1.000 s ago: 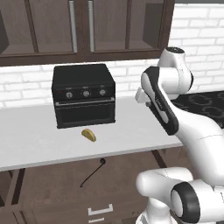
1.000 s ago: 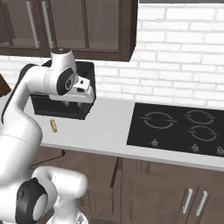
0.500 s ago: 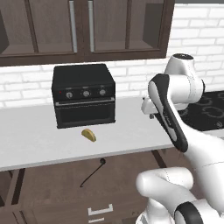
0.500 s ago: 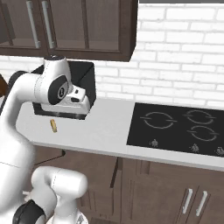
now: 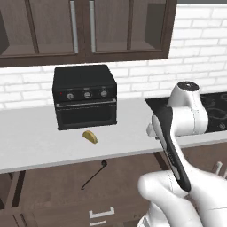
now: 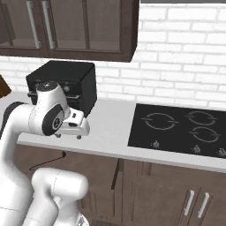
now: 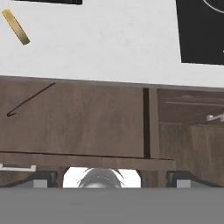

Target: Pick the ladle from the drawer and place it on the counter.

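Arm folded at the elbow, forearm raised. Gripper (image 6: 78, 132) points downward above the counter (image 6: 106, 128) front edge, jaws spread wide, holding nothing.

Both base views look forward and down at the toaster oven (image 5: 85, 96) from the front, one from each side. The hand view looks down on the surface (image 7: 105, 43) edge and the drawer (image 7: 74, 118), quite near.

Worktop (image 7: 100, 39) spans top of frame. Yellow wedge (image 7: 16, 27) upper left, stovetop (image 7: 201, 35) upper right. Open drawer (image 7: 96, 127) below, ladle (image 7: 29, 99) lying diagonal at its left. Gripper (image 7: 111, 179) fingertips spread wide at bottom.
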